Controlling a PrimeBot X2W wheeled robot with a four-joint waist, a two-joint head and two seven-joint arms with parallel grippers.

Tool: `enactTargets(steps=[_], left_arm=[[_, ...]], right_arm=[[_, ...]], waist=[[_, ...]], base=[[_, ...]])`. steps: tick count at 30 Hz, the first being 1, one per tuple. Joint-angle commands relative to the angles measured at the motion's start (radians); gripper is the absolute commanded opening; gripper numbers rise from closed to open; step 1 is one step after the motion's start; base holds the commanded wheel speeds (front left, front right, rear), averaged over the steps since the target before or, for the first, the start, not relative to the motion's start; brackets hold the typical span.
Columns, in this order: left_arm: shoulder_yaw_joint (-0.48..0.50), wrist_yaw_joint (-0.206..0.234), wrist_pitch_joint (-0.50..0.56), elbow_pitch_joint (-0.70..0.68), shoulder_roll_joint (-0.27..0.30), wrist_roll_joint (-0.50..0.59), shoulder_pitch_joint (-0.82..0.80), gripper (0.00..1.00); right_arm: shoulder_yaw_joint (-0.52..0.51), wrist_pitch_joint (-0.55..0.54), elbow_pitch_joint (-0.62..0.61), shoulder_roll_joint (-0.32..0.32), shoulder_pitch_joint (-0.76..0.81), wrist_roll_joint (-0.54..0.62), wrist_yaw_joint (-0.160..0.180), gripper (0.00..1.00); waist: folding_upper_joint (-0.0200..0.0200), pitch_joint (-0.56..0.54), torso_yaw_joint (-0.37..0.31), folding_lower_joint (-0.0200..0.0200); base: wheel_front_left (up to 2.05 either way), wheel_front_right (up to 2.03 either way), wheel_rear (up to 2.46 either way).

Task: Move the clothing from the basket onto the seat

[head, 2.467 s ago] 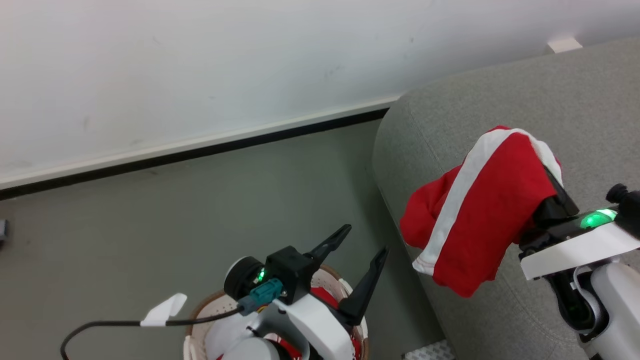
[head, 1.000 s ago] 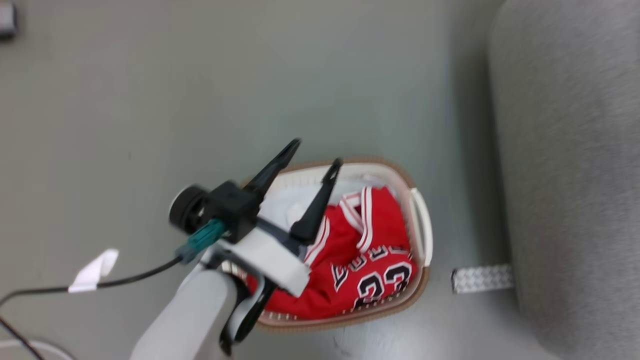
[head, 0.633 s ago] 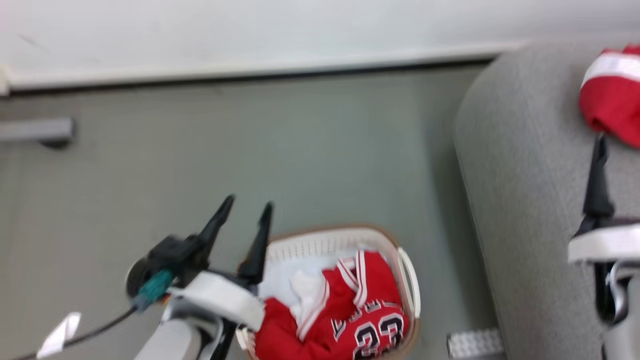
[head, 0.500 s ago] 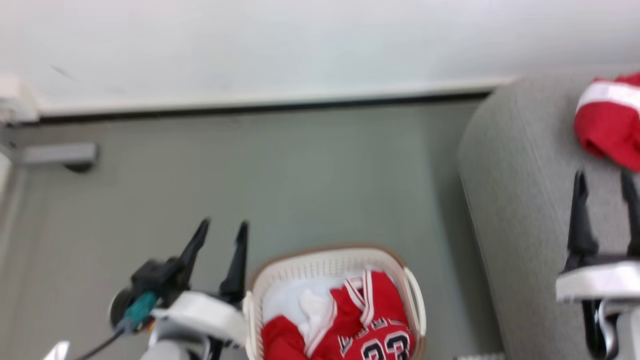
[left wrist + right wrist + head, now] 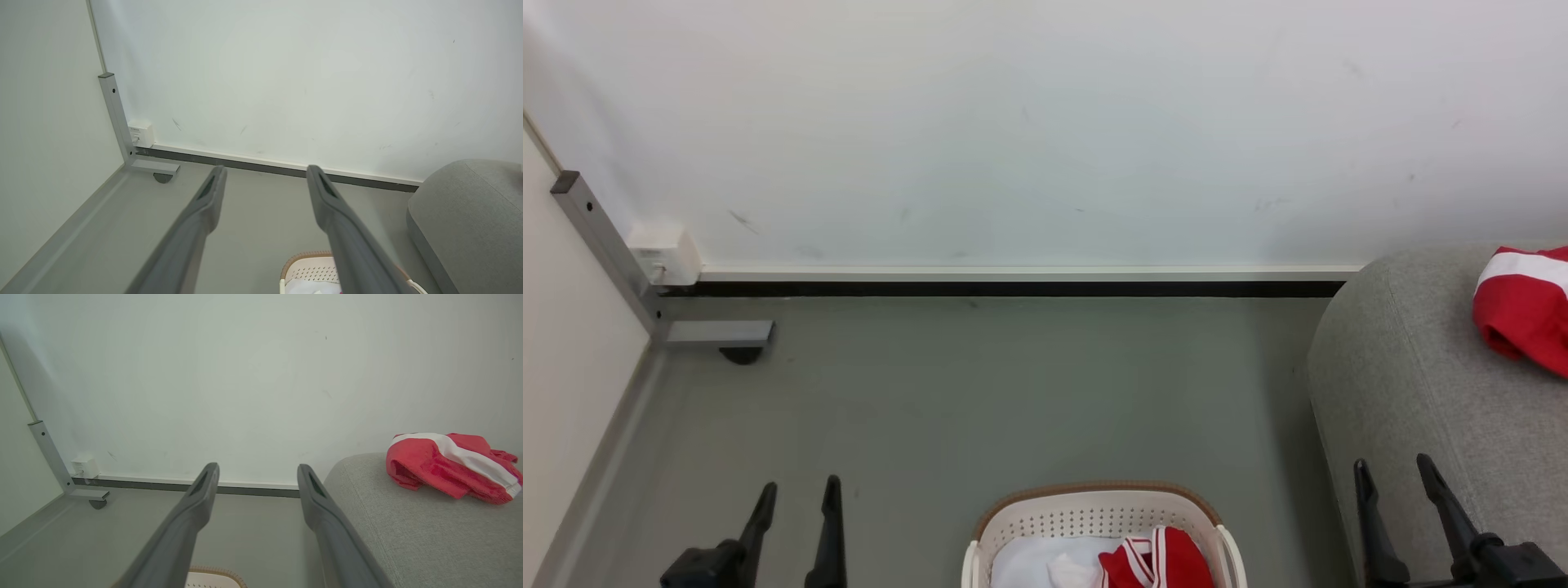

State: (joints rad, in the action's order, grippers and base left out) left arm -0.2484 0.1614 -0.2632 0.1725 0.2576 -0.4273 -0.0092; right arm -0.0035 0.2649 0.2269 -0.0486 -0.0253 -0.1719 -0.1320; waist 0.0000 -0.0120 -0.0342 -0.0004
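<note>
One red piece (image 5: pixel 1523 314) on the seat (image 5: pixel 1405 376), jersey (image 5: pixel 1168 565) in the basket (image 5: pixel 1094 492)

Nearest the head camera, the left gripper (image 5: pixel 799 487) rose from the bottom edge at the lower left, over bare floor (image 5: pixel 980 392). Its two dark fingers were spread with a clear gap and held nothing. The left wrist view agreed: both fingers apart, with floor and wall seen through the gap. At the lower right the right gripper (image 5: pixel 1390 463) stood spread and empty in the same way, its fingers by the near edge of the seat. The right wrist view showed the same wide gap.

Between the two grippers, at the bottom middle, the basket sat on the floor, cut off by the frame edge. Inside it, toward the right, lay the jersey, red with white striped trim, touching a white cloth (image 5: pixel 1021 563) on the left. What lay beneath could not be told. Neither gripper touched the basket or its contents.

Right of the basket, and apart from it, rose the rounded end of the grey seat. Farther back on its top lay the red piece, crumpled, with a broad white stripe, well apart from the right gripper.

Beyond, a dark skirting (image 5: pixel 1013 288) ran along the foot of the white wall (image 5: pixel 1045 122). In the far left corner a grey metal post (image 5: pixel 600 237) slanted up beside a small white box (image 5: pixel 666 253).
</note>
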Motion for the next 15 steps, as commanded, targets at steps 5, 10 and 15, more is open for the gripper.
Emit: enactTargets(steps=[5, 10, 15], left_arm=[[0.035, -0.018, -0.001, -0.018, -0.019, 0.038, 0.039, 1.0], [0.053, -0.04, -0.001, -0.011, -0.038, 0.058, 0.034, 1.0], [0.066, -0.057, -0.001, -0.003, -0.053, 0.075, 0.033, 1.0]], right_arm=[[0.037, -0.001, 0.011, -0.004, 0.027, -0.026, 0.003, 1.0], [0.049, -0.001, 0.014, -0.003, 0.019, -0.024, 0.003, 1.0], [0.053, -0.001, 0.013, -0.003, 0.007, -0.019, 0.003, 1.0]], waist=[[0.0, -0.016, 0.01, 0.0004], [0.0, -0.014, 0.009, 0.0004], [0.0, -0.003, -0.008, 0.0004]], base=[[0.0, 0.0, 0.0], [0.0, 0.0, 0.0], [0.0, 0.0, 0.0]])
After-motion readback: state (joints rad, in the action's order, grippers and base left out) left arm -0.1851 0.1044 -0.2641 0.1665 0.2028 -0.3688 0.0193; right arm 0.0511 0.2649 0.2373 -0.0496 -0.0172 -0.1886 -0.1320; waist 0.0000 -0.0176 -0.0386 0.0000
